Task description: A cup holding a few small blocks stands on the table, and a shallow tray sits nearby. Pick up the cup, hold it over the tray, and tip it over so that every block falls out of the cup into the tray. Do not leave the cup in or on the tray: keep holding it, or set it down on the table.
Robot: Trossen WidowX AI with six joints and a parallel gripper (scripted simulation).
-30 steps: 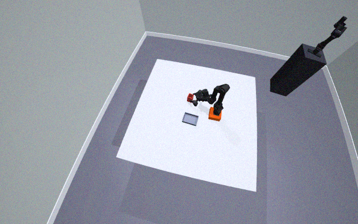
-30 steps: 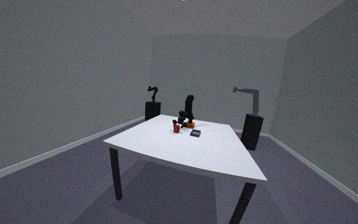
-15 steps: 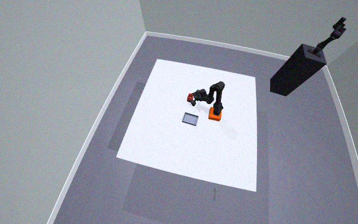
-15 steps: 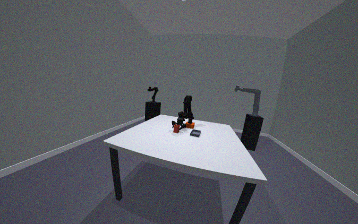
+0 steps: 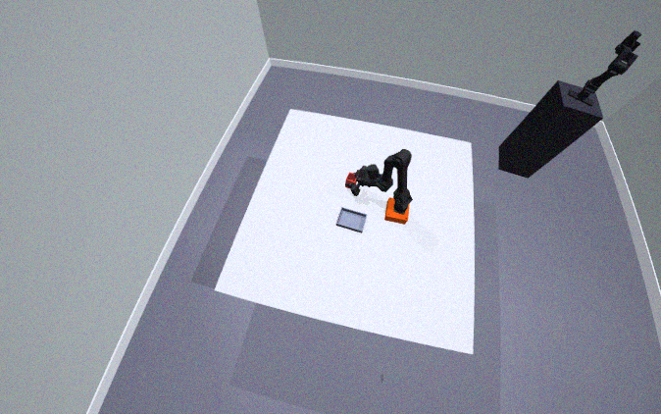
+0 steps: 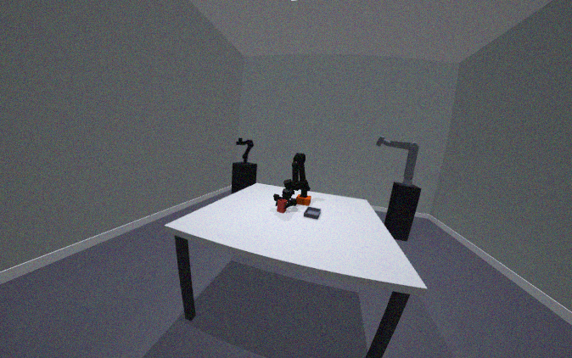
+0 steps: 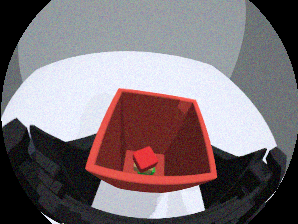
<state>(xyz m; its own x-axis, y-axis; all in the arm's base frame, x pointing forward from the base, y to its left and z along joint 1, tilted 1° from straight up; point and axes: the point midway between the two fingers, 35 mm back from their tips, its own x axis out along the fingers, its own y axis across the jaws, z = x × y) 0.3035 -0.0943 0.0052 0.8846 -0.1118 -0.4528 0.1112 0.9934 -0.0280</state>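
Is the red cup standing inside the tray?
No, the cup stands on the table, beside the tray.

Cup: plain red [image 5: 350, 180] [image 6: 282, 206] [image 7: 150, 183], darker red inside
Blocks: a bright red block [image 7: 145, 158], with green on a block [image 7: 145, 172] under it
Tray: blue-grey inside with a dark rim [image 5: 351, 220] [image 6: 312, 213]
Table: plain white top [image 5: 343, 284] [image 6: 293, 242] [image 7: 135, 67], black legs [image 6: 185, 277]
Arm: black [image 5: 402, 174] [image 6: 302, 171]
Gripper: black [image 5: 353, 184] [image 6: 284, 202] [image 7: 150, 167]
Base: solid orange [image 5: 390, 217] [image 6: 300, 201]
Pedestals: black [image 5: 539, 132] [image 6: 403, 212]
Floor: muted purple-grey [image 5: 549, 270] [image 6: 106, 284]
Walls: grey-green [image 5: 123, 98] [image 6: 348, 106], with white skirting [image 5: 172, 227] [image 6: 106, 234]
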